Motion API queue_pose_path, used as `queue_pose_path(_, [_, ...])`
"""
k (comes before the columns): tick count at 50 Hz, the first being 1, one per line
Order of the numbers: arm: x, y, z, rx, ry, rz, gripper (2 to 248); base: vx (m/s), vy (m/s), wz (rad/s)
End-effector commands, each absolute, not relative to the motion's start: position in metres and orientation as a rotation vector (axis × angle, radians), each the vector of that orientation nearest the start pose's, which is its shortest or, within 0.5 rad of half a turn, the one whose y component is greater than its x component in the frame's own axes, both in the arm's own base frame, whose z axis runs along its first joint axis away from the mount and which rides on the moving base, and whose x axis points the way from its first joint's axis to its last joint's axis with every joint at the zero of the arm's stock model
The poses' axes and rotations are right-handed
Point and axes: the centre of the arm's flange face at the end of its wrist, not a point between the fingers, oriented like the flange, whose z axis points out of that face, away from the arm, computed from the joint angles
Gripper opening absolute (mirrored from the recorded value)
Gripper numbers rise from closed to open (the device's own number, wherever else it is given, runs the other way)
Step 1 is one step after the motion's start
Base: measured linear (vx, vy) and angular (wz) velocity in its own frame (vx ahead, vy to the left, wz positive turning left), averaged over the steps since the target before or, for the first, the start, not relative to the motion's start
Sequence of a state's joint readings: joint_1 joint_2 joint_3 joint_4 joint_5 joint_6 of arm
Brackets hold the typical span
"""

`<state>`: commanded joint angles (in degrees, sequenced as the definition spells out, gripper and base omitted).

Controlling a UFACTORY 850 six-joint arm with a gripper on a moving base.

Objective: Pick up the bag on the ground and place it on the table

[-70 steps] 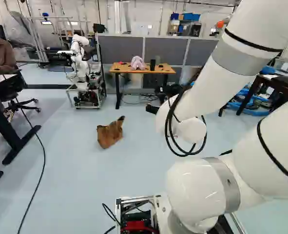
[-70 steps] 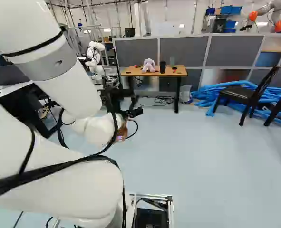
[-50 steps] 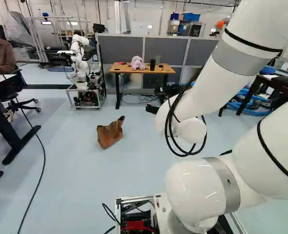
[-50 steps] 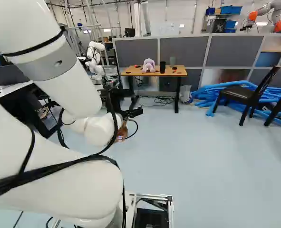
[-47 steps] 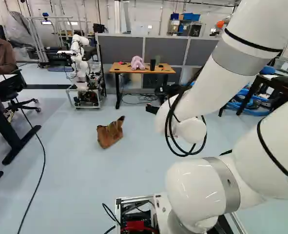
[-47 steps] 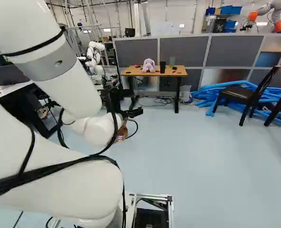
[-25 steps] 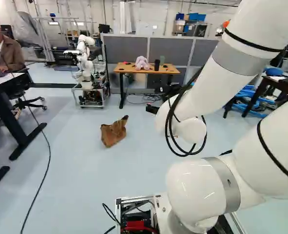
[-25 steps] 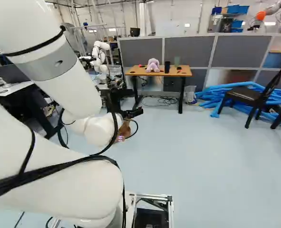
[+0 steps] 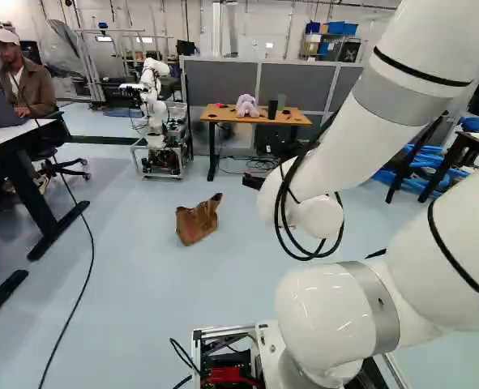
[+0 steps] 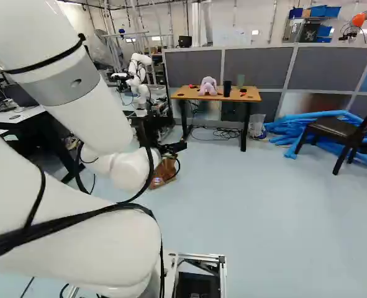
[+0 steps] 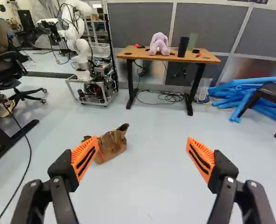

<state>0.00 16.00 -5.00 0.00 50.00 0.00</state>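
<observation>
The gripper (image 10: pixel 173 148) shows as a black shape beyond the arm's white wrist in the right base view. In the wrist view the gripper (image 11: pixel 142 141) is open, its orange pads wide apart with floor showing between them. A brown bag (image 9: pixel 197 220) stands on the floor ahead, its top edge raised at one side. Seen from the wrist, the bag (image 11: pixel 113 146) is beyond the left finger, which covers part of it. The wooden-topped table (image 11: pixel 123 54) stands farther off against grey partitions, bearing a pink plush toy (image 11: pixel 159 44) and a dark cup (image 11: pixel 183 47).
Another robot (image 11: pixel 79 60) stands on a wheeled frame left of the table. A dark chair (image 10: pixel 337 128) and blue tubes (image 10: pixel 289 124) are at the right. Cables lie under the table. At the left of the left base view are a desk (image 9: pixel 20 134) and a seated person.
The base has turned left: the whole scene has shifted rightward in both base views. My arm holds its pose against its lowest joint, and the bag rests at the same floor spot.
</observation>
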Motion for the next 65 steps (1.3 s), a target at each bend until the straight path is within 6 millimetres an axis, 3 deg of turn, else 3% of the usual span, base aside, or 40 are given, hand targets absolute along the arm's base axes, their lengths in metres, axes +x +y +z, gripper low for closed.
queue_pose_path(65, [0.2703,0.0000,0.3656,-2.558,0.000,-1.824,247,0.229,0.066,-0.028])
